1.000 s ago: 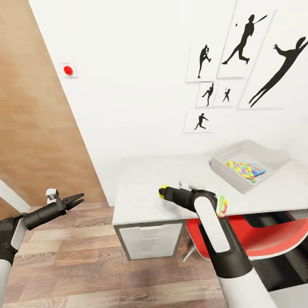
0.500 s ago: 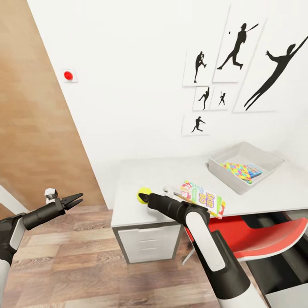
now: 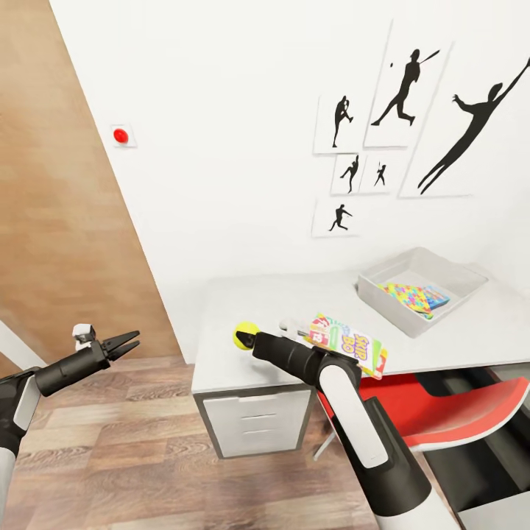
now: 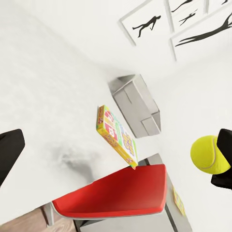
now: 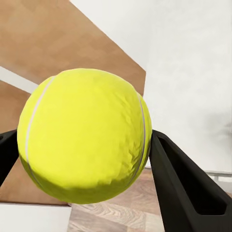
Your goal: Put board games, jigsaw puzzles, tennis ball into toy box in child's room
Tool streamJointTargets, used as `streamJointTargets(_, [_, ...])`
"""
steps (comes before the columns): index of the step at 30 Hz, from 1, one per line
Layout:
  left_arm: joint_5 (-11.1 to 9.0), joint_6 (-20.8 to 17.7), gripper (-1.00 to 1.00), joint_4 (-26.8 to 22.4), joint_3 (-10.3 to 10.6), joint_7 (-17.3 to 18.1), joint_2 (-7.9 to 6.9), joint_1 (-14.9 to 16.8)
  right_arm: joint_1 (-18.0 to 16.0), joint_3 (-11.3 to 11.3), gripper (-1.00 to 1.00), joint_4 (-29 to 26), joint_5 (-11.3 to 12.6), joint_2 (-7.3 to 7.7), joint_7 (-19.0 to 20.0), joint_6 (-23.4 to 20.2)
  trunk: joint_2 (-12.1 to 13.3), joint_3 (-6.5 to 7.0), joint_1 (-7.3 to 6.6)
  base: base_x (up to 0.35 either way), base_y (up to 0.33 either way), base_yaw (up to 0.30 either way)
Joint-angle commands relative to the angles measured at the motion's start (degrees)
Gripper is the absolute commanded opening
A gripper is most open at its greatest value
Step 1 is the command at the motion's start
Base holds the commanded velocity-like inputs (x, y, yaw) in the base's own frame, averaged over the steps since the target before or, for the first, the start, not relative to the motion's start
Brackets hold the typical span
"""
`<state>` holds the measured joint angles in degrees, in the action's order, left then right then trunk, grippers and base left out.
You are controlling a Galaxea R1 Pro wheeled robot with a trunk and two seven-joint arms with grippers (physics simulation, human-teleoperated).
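My right gripper (image 3: 249, 337) is shut on the yellow-green tennis ball (image 3: 244, 333) over the front left part of the pale table (image 3: 243, 294). In the right wrist view the tennis ball (image 5: 84, 135) sits squeezed between both black fingers (image 5: 183, 188). The Skip-Bo board game (image 3: 346, 344) lies at the table's front edge, right of my right forearm. The grey toy box (image 3: 383, 288) stands at the back right of the table, with a jigsaw puzzle (image 3: 408, 297) and a blue flat piece (image 3: 439, 296) inside. My left gripper (image 3: 124, 343) hangs open over the floor, left of the table, holding nothing.
A red-and-white chair (image 3: 449, 412) is tucked under the table's right half. A drawer unit (image 3: 254, 423) sits under the table's left end. A red round button (image 3: 120, 135) and black silhouette prints (image 3: 401, 88) hang on the white wall. Wood-plank floor (image 3: 110, 449) lies to the left.
My right gripper has carried the tennis ball leftward along the table's front, uncovering the Skip-Bo carton. The head view has shifted slightly. The left arm has barely moved.
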<state>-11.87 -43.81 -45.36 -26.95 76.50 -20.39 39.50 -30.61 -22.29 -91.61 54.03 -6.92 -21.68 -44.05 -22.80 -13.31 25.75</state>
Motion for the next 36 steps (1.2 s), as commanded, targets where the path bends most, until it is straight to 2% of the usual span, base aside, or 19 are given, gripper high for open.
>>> streamJointTargets(1, [-0.09, -0.58, 1.00, 0.01, -0.03, 0.15, -0.01, 0.05, -0.06, -0.14, -1.00, -0.04, 0.76, -0.06, -0.66, 0.38, -0.12, -0.11, 0.03, 0.000, 0.000, 0.000])
streamJointTargets(16, [-0.12, -0.58, 1.00, 0.01, -0.03, 0.14, 0.00, 0.05, -0.06, -0.48, -1.00, -0.06, 0.81, -0.72, -0.88, 0.78, -0.12, -0.08, 0.03, 0.000, 0.000, 0.000])
streamJointTargets(36, [-0.18, -0.58, 1.00, 0.01, -0.03, 0.15, 0.00, 0.05, 0.01, -0.52, -1.00, -0.06, 0.82, -0.71, -0.64, 0.74, -0.12, 1.62, 0.03, 0.000, 0.000, -0.052])
